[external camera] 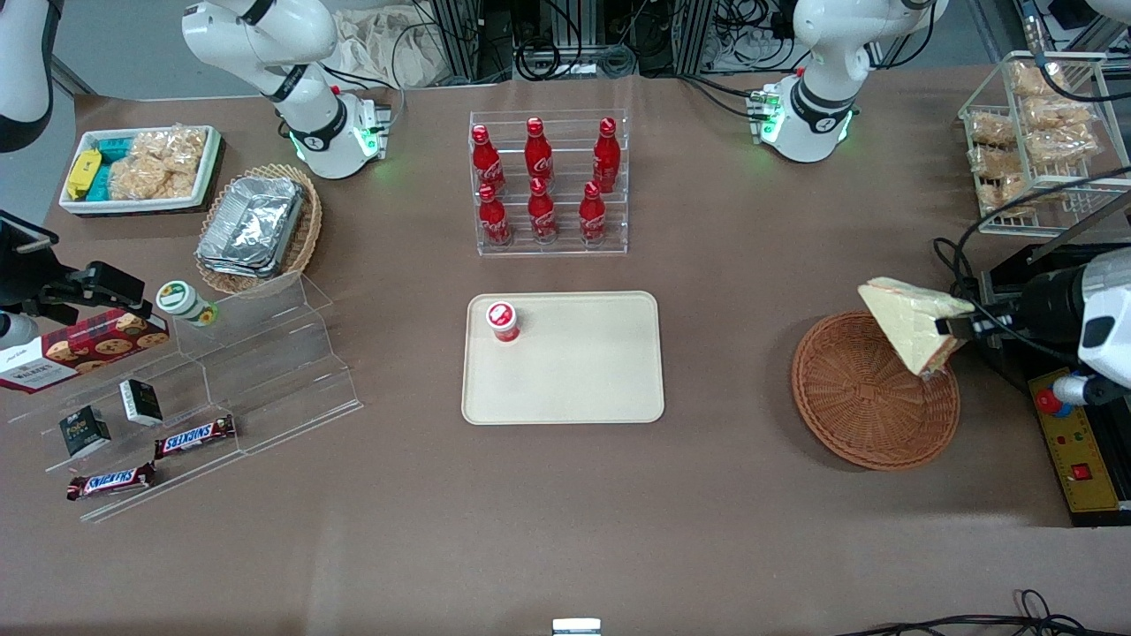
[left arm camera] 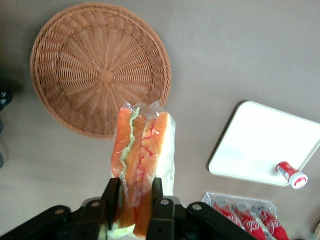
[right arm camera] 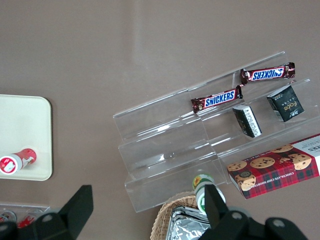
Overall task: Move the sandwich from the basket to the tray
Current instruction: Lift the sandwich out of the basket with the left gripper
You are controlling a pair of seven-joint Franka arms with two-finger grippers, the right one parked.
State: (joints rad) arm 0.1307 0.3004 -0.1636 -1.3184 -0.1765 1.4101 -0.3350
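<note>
The sandwich (external camera: 910, 320), a pale bread wedge in clear wrap, hangs in the air above the rim of the round wicker basket (external camera: 870, 397). My left gripper (external camera: 952, 325) is shut on it, the two black fingers pressing both sides of the wedge. In the left wrist view the orange and green cut edge of the sandwich (left arm camera: 142, 150) sticks out from the gripper (left arm camera: 134, 192), with the basket (left arm camera: 100, 67) empty below. The beige tray (external camera: 565, 371) lies at the table's middle, well away from the gripper, and shows again as the tray (left arm camera: 260, 147) in the wrist view.
A small red-lidded cup (external camera: 503, 321) stands on a corner of the tray. A clear rack of red cola bottles (external camera: 548, 181) stands farther from the camera than the tray. A wire rack of snack bags (external camera: 1034, 132) and a control box (external camera: 1078, 455) flank the basket.
</note>
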